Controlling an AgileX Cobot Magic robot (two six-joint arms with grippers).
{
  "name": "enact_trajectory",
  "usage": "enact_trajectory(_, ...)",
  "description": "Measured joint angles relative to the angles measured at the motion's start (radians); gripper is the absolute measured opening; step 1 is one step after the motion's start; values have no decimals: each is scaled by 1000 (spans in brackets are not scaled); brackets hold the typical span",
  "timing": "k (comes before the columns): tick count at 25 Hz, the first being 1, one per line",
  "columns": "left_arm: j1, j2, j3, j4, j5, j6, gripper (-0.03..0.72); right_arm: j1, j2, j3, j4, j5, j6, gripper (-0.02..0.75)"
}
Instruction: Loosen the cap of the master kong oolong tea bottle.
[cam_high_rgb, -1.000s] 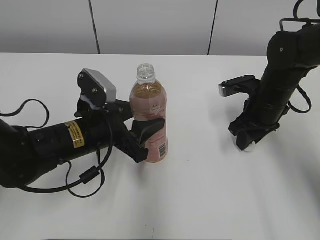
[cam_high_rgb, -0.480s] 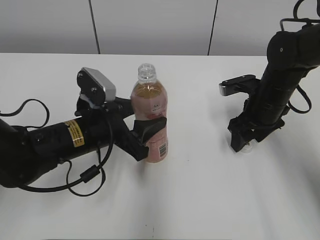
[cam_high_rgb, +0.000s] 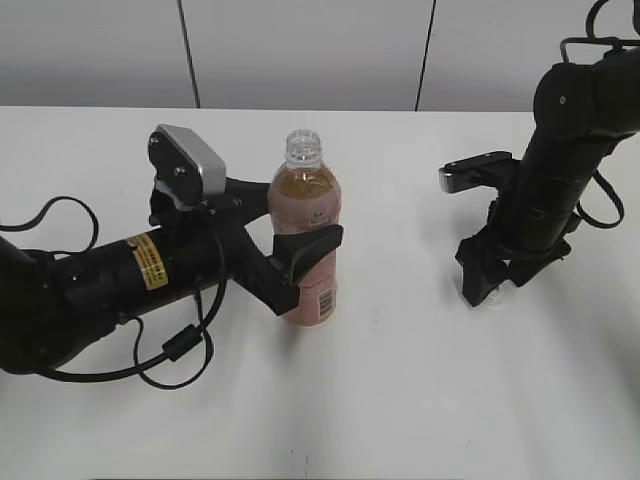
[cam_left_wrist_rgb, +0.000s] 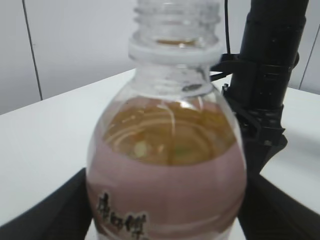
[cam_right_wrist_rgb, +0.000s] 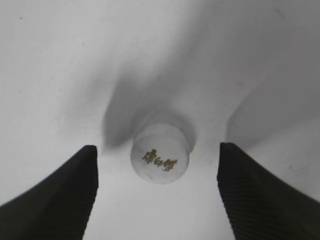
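The master kong oolong tea bottle (cam_high_rgb: 308, 225) stands left of centre on the white table, its neck open with no cap on it. My left gripper (cam_high_rgb: 308, 265) is shut on its pink label. In the left wrist view the bottle (cam_left_wrist_rgb: 167, 165) fills the frame between the left gripper's jaws (cam_left_wrist_rgb: 165, 215). The cap (cam_high_rgb: 491, 297) lies on the table at the right, under my right gripper (cam_high_rgb: 488, 283). In the right wrist view the cap (cam_right_wrist_rgb: 160, 155) lies top up between the open right gripper jaws (cam_right_wrist_rgb: 156, 149), touching neither.
The white table (cam_high_rgb: 400, 400) ends at a grey panelled wall at the back. My left arm's cable (cam_high_rgb: 175, 350) loops on the table at the left. My right arm (cam_left_wrist_rgb: 265, 75) stands behind the bottle in the left wrist view.
My left gripper has shifted the bottle a little to the right. My right gripper has opened wider, and the cap now lies free beneath it.
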Motion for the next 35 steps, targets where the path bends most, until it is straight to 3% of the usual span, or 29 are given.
enact_trajectory(7, 15, -2, 63, -3, -27, 0, 521, 0, -17, 0, -2, 19, 1, 559)
enact_trajectory(18, 141, -83, 232, -28, -52, 0, 522, 0, -63, 0, -2, 72, 7, 559)
enact_trajectory(26, 297, -220, 248, -186, -53, -69, 522, -70, -108, 0, 8, 149, 93, 559)
enact_trajectory(35, 499, -407, 249, -221, 108, -106, 522, -146, -342, 155, -5, 215, 192, 559)
